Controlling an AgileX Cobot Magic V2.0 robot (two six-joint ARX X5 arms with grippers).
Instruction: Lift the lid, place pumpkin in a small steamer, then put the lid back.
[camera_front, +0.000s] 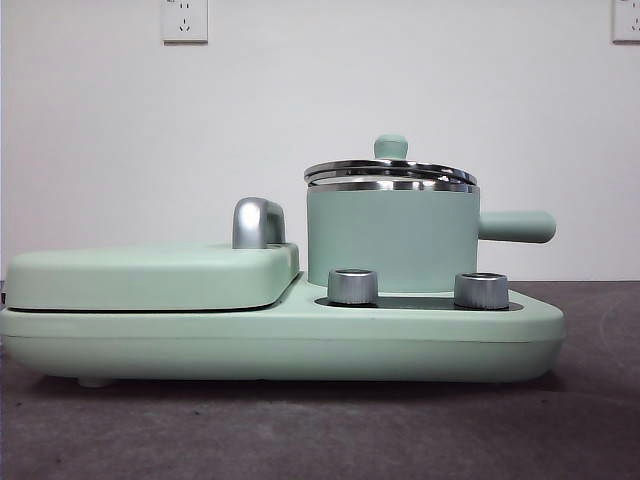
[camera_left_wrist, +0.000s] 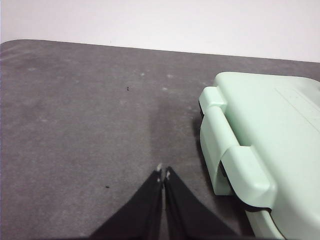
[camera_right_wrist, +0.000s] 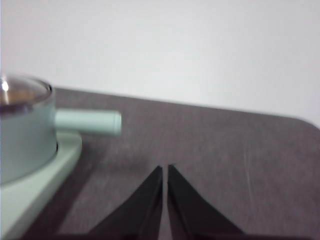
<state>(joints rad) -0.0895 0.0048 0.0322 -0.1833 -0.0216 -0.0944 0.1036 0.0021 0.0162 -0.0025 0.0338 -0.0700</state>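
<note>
Seeing both my left gripper (camera_left_wrist: 163, 172) and right gripper (camera_right_wrist: 164, 169) closed on nothing over bare table (camera_left_wrist: 80, 125), I find the lid (camera_front: 390, 171) seated on the small steamer (camera_front: 392, 238) at the front view's center-right.

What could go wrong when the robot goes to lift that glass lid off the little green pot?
The lid offers only a small knob, so a pincer could slip off and drop the glass. The small steamer merely stands on the base unit, so a nudge to its side handle might shift it. Something orange-brown, likely the pumpkin, is visible through the lid in the right wrist view.
</note>
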